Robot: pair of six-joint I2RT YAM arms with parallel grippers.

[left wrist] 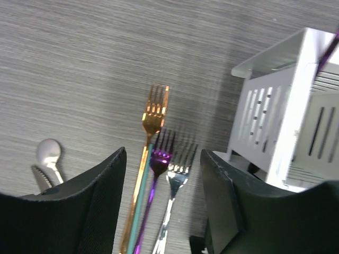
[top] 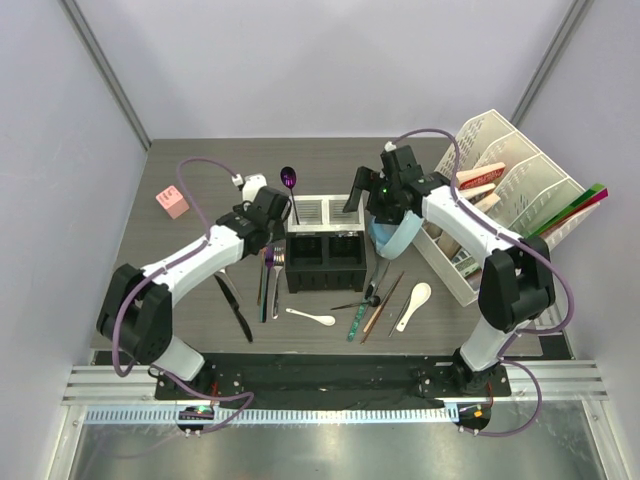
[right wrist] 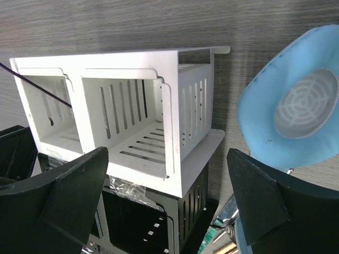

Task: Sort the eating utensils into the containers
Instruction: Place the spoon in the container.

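Caddy (top: 325, 262) sits mid-counter (top: 330, 160), with two white compartments at its back and two black at its front. Purple spoon (top: 288, 178) stands in the caddy's back left white compartment, bowl up. Left gripper (left wrist: 163, 153) hangs just left of the caddy, jaws about half open, nothing between them. Beneath it three forks lie flat on the counter, side by side, tines pointing away: copper fork (left wrist: 153, 114) farthest from the caddy, purple fork (left wrist: 160, 159) in the middle, silver fork (left wrist: 179, 170) nearest it. Farther left of the caddy lie a small silver spoon (left wrist: 48, 152) and a black knife (top: 237, 312). Right gripper (right wrist: 168, 153) hovers over the caddy's right side, jaws wide and empty. Blue ring (right wrist: 259, 121) sits just right of the caddy. In front of the caddy is one white soup spoon (top: 312, 317). To its front right lie a green-patterned piece (top: 357, 320), brown chopsticks (top: 383, 308) and a second white soup spoon (top: 415, 303). Pink block (top: 172, 203) is well left of the caddy, white slotted rack (top: 520, 180) well right.
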